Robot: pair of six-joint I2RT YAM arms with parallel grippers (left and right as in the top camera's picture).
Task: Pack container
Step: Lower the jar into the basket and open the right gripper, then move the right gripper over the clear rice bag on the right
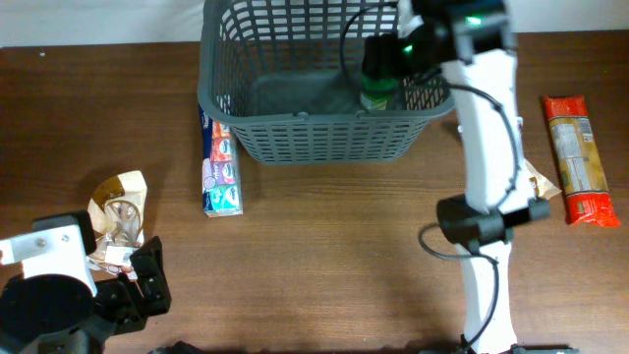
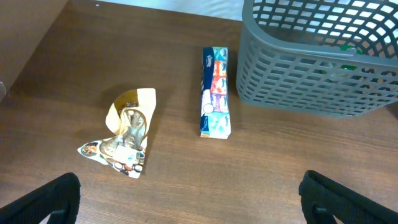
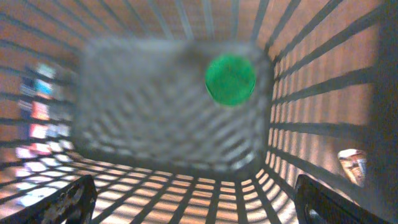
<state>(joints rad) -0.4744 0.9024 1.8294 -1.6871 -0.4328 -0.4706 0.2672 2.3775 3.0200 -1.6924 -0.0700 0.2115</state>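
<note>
The container, a dark grey lattice basket, stands at the back of the table. Inside it, by the right wall, a green-capped bottle stands upright. My right gripper hangs over that bottle, open and holding nothing. From the right wrist I look down into the basket at the green cap, and the gripper has only lattice between its fingertips. At the front left, my left gripper is open and empty over bare wood. The basket shows at the upper right of the left wrist view.
A long tissue pack lies just left of the basket. A crumpled snack bag lies near my left gripper. A red-ended pasta packet lies at the far right, and a small packet is partly hidden behind the right arm.
</note>
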